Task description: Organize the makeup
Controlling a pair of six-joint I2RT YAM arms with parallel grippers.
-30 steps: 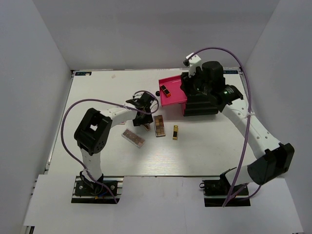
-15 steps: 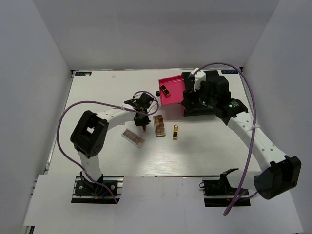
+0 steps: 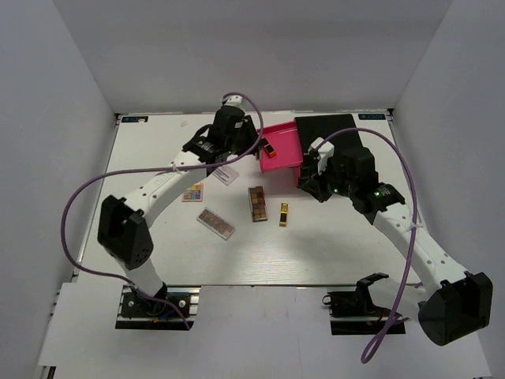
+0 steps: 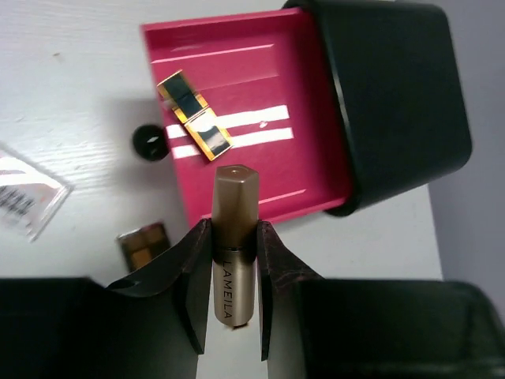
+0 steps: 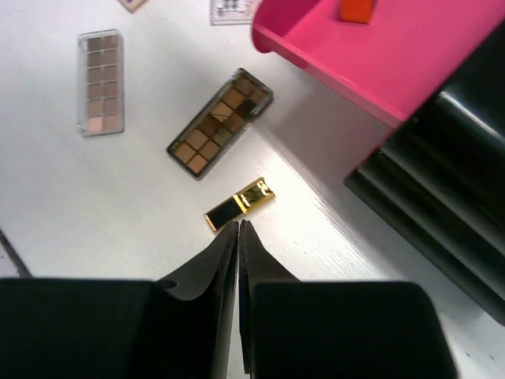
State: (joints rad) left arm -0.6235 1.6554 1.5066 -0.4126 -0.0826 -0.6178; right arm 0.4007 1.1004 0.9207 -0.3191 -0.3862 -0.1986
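Left gripper (image 4: 233, 237) clamps the tube (image 4: 234, 197) at the drawer's (image 4: 260, 79) edge, probably to drop it in; right gripper (image 5: 238, 229), pinched together and empty, hovers by the lipstick (image 5: 240, 204).

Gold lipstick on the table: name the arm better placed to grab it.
Right. The right gripper, shut and empty, hangs right by the gold lipstick; the left gripper is busy holding the rose-gold tube at the pink drawer.

Pincer (image 4: 233, 230) grips tube (image 4: 233, 260), seemingly above drawer (image 4: 304, 110).

Overhead cam, wrist cams close, share drawer (image 3: 286, 155)
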